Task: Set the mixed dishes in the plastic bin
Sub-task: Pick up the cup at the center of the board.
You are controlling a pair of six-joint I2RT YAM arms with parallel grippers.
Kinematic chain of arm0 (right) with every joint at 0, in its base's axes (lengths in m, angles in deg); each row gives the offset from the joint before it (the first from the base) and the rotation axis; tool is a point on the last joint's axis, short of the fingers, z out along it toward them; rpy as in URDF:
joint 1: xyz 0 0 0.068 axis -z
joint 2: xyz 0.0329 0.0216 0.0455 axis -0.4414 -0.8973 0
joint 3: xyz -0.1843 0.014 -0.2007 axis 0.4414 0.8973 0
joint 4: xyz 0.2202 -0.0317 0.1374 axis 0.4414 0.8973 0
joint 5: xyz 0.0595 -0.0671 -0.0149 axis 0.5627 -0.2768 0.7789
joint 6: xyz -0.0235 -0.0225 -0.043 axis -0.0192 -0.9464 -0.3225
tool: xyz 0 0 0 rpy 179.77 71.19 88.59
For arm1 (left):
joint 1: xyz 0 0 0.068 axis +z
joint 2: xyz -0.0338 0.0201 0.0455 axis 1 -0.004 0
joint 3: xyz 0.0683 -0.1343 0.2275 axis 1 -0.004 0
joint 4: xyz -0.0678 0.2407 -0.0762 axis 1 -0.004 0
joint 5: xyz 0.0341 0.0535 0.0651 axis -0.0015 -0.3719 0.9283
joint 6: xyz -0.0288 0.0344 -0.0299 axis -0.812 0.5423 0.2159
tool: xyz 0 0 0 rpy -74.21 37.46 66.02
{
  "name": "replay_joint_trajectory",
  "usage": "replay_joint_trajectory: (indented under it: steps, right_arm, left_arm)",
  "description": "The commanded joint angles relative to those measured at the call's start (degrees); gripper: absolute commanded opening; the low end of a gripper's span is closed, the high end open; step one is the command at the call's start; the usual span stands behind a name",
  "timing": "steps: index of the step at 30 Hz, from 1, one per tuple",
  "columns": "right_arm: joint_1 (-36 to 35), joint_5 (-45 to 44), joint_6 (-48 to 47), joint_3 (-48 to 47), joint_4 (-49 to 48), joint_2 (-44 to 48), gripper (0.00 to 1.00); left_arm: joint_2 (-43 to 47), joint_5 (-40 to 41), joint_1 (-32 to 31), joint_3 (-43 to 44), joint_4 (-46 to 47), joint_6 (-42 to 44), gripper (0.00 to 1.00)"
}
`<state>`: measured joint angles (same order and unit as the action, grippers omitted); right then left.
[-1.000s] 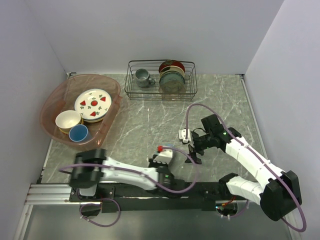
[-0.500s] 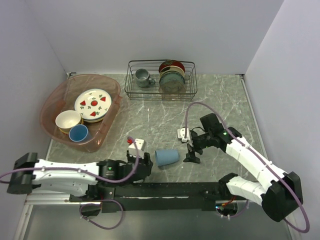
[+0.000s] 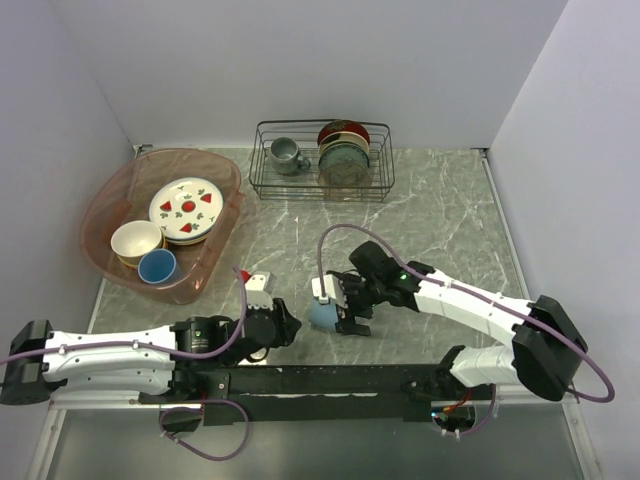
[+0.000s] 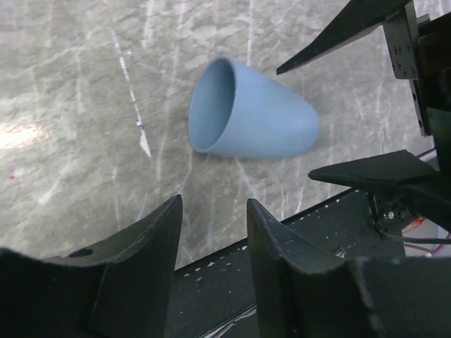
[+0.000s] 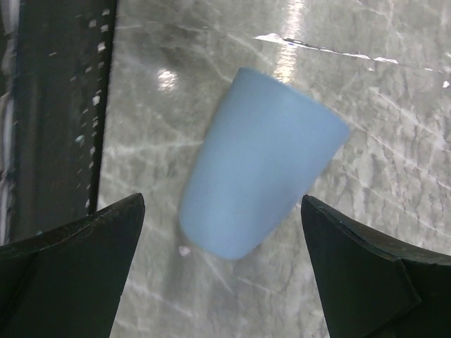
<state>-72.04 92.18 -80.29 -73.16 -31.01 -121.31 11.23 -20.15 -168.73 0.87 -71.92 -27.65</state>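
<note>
Marble worktop | cup on its side near front edge, well apart from bin | right pincer spread wide astride cup | left pincer part-spread, empty, facing cup mouth

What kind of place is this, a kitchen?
Likely a robot test booth: plain walls around a marble-look table, a left arm and right arm bolted at its edge, and dishes in a plastic bin.

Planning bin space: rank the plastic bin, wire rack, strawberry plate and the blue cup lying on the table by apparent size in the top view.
1. plastic bin
2. wire rack, somewhat smaller
3. strawberry plate
4. blue cup, partly hidden by the right hand, yet clearly smallest
</note>
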Motion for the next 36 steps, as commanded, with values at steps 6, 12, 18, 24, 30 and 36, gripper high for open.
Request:
replay_joint_trajectory:
  steps: [6,12,18,24,30,36]
  right_arm:
    - [-3.0,-13.3,13.2,-0.7,-9.1,-5.2,1.0]
    - [-3.5,-14.2,14.8,-1.6,-7.9,-8.9,0.99]
    - [-3.4,-11.3,13.7,-4.8,-5.1,-12.3,0.63]
    - [-2.0,-7.6,12.0,-6.1,-3.2,-12.6,0.17]
    - [1.5,5.0,8.6,-6.1,0.3,-8.9,0.05]
    - [2.0,14.1,3.8,-6.7,4.3,-6.6,0.02]
  left_arm:
    - [8.8,6.0,0.2,0.8,-7.0,-7.3,0.49]
    - [14.0,4.3,0.2,-1.9,-2.5,-4.1,0.63]
    - [15.6,-2.0,0.2,-4.7,5.0,3.6,0.78]
    - [17.8,-7.2,0.3,-7.1,9.6,9.9,0.81]
    - [21.1,-11.0,0.3,-10.0,15.6,12.7,0.8]
    - [18.2,-14.2,0.5,-9.7,19.8,12.4,0.75]
